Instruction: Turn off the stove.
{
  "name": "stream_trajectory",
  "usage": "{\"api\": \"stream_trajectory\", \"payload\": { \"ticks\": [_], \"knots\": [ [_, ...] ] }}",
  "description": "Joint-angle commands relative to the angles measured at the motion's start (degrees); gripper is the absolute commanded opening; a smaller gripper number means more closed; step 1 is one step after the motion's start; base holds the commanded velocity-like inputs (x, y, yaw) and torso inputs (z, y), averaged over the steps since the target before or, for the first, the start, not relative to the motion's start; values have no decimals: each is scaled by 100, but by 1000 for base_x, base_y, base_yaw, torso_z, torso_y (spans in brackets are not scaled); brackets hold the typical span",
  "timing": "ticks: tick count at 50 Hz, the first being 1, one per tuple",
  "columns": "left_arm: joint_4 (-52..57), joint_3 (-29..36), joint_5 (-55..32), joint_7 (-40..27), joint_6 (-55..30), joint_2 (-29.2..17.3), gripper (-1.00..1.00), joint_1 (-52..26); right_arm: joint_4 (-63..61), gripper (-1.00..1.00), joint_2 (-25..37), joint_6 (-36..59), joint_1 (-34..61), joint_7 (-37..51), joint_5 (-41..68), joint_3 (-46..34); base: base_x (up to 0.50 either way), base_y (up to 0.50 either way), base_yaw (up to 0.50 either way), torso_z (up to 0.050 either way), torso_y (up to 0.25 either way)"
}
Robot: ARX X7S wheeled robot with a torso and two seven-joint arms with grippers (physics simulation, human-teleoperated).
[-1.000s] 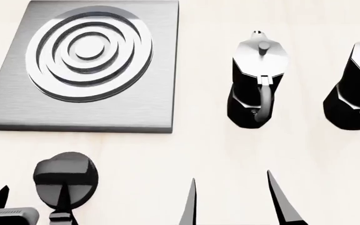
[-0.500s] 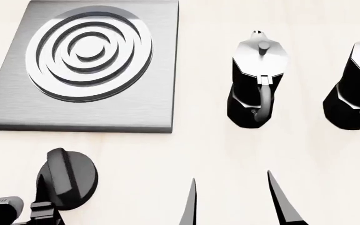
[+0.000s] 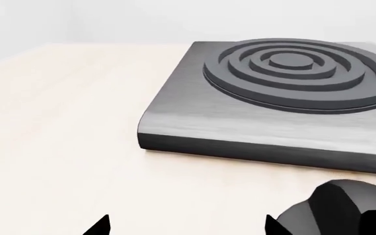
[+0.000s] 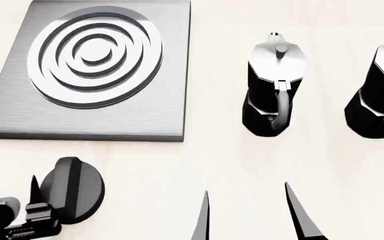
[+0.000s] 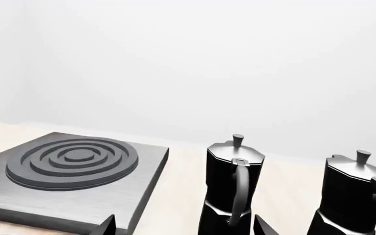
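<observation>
Knob first: the round black stove knob with its raised bar [image 4: 72, 189] sits just right of my left gripper [image 4: 37, 200], one finger touching its rim, fingers spread and holding nothing; the bar runs nearly straight away from me. Beyond lies the brushed-grey square stove plate [image 4: 155, 115] on pale wood. My right gripper [image 4: 245, 212] hangs open, well apart

Stove plate [image 4: 95, 117] brushed grey metal; knob [image 4: 72, 190] matt black; tabletop [image 4: 245, 160] pale wood.
</observation>
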Motion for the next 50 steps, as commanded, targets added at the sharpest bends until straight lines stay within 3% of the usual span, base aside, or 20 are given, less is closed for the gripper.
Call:
{"api": "stream_trajectory", "payload": {
  "ticks": [1, 32, 50],
  "knots": [
    [93, -162, 121, 9, 90, 71, 100, 16, 103, 100, -97, -59, 26, -134, -67, 138, 0, 0, 0, 0, 0],
    [1632, -194, -35, 34, 45, -407, 100, 487, 89, 100, -52, -210, 76, -90, -175, 72, 0, 0, 0, 0, 0],
    [2664, -263, -339, 11, -144, -619, 100, 401, -357, 100, -59, 436, 679, -169, -216, 85, 0, 0, 0, 0, 0]
  ]
}}
